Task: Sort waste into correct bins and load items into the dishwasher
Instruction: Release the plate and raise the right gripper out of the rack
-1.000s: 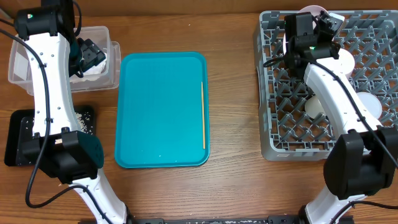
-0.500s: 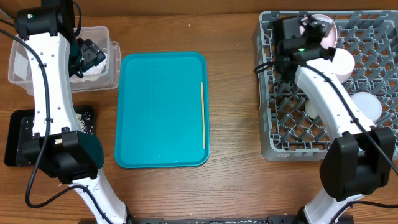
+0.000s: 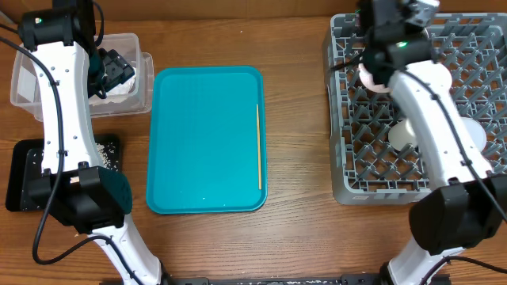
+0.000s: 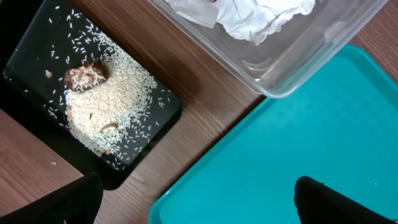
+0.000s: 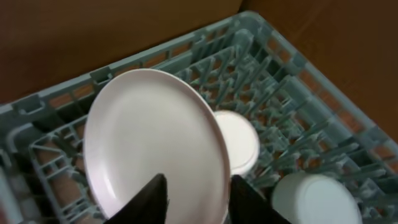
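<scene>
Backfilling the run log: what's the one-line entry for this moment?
left gripper: open, empty | right gripper: straddles rim of large plate, grip unclear | large plate: standing tilted in dish rack | napkins: in clear tub

Centre-left of the overhead frame: a teal serving tray [image 3: 198, 142], rectangular with rounded corners, flat on a brown wooden table [image 3: 297, 119]. Inside the tray's right rim, a thin yellow stick [image 3: 258, 146], straight, parallel to the long edge. In the left wrist view, a tray corner at lower right.
</scene>
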### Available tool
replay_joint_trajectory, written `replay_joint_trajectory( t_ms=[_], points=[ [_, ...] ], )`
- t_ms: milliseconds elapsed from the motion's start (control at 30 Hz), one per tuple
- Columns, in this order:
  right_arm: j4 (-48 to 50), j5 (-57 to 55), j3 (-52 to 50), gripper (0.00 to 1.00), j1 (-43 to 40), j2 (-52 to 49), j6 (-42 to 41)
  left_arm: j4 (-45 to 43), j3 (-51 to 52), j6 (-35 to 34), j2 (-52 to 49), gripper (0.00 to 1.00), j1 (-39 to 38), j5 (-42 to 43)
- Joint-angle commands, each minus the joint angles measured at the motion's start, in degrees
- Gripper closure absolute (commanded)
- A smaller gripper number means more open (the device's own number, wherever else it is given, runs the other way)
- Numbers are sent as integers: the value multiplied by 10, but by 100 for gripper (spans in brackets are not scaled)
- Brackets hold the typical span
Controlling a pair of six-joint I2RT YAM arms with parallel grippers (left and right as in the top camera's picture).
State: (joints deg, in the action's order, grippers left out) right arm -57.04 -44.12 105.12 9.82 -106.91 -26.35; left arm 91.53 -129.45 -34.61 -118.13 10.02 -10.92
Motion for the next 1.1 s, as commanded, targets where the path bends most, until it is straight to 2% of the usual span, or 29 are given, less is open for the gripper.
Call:
replay_joint_trajectory(
  t_ms=[0, 167, 300, 533, 633, 800, 1067],
  points=[
    [-7, 142, 30, 84, -26, 2, 4, -1, 0, -5, 5, 0, 1, 3],
    [-14, 172, 43, 89, -64, 2, -28, -1, 0, -5, 5, 0, 1, 3],
    [-29, 241, 69, 94, -116, 2, -40, -1, 0, -5, 5, 0, 1, 3],
    [-22, 419, 67, 96, -243, 2, -40, -1, 0, -5, 5, 0, 1, 3],
    [-7, 499, 49, 96, -274, -1, -12, -1, 0, -5, 5, 0, 1, 3],
    [10, 539, 8, 96, -271, -17, -12, -1, 0, -5, 5, 0, 1, 3],
    [14, 569, 6, 96, -246, -42, -20, -1, 0, -5, 5, 0, 1, 3]
  ],
)
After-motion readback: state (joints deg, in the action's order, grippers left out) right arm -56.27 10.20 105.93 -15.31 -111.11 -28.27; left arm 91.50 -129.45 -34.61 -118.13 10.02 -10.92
